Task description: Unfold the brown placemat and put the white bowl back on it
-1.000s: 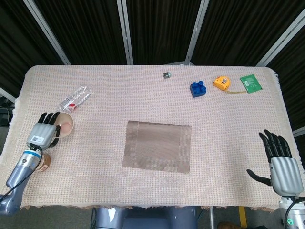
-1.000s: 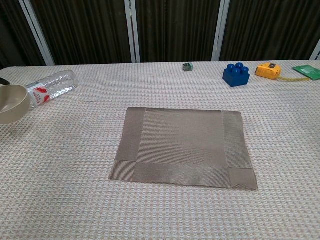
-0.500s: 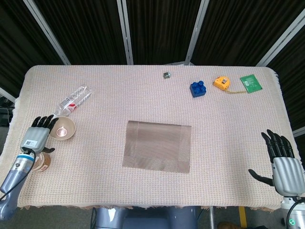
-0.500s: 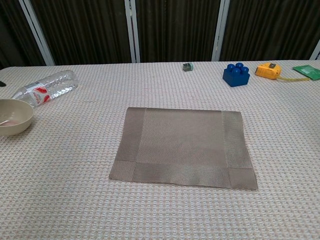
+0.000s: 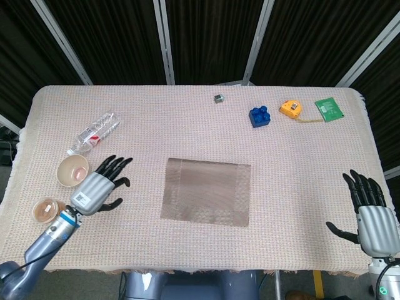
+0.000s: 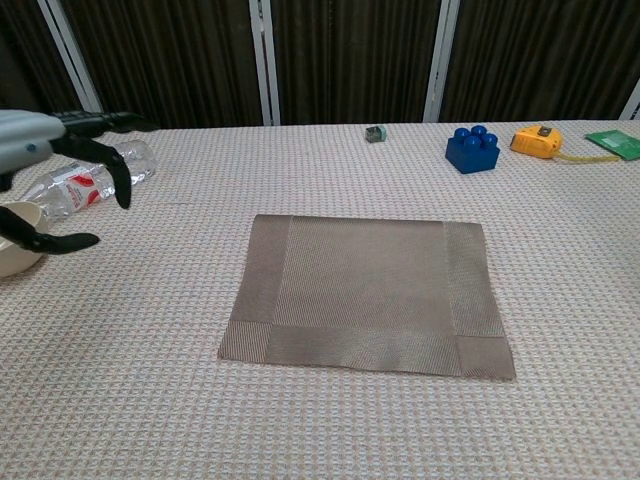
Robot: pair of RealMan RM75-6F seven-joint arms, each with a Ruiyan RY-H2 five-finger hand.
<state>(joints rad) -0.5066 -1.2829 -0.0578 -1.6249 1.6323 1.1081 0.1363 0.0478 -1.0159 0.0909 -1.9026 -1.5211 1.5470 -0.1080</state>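
Left robot hand point(image 5: 97, 189): it has moved away from the white bowl point(image 5: 72, 169) and now hovers to the right of it, between the bowl and the brown placemat point(image 5: 207, 191). Its fingers are spread and it holds nothing. Half a second ago it was at the left side of the bowl.
Right robot hand point(image 5: 373, 220): it stays at the near right corner of the surface point(image 5: 300, 162), fingers spread, holding nothing, as before.
White bowl: it stands upright on the surface at the left, with the opening up. One second ago it was tilted in the left robot hand; now it is free. It is not on the placemat.
Brown placemat: it lies flat in the middle of the surface, in the same place as earlier. Its long axis runs left to right.
Small round dish point(image 5: 45, 209): near the left edge, just in front of the bowl.
Plastic bottle point(image 5: 97, 130): it lies on its side behind the bowl.
Far side: a blue brick point(image 5: 259, 116), a yellow tape measure point(image 5: 290, 109) and a green card point(image 5: 329, 108).
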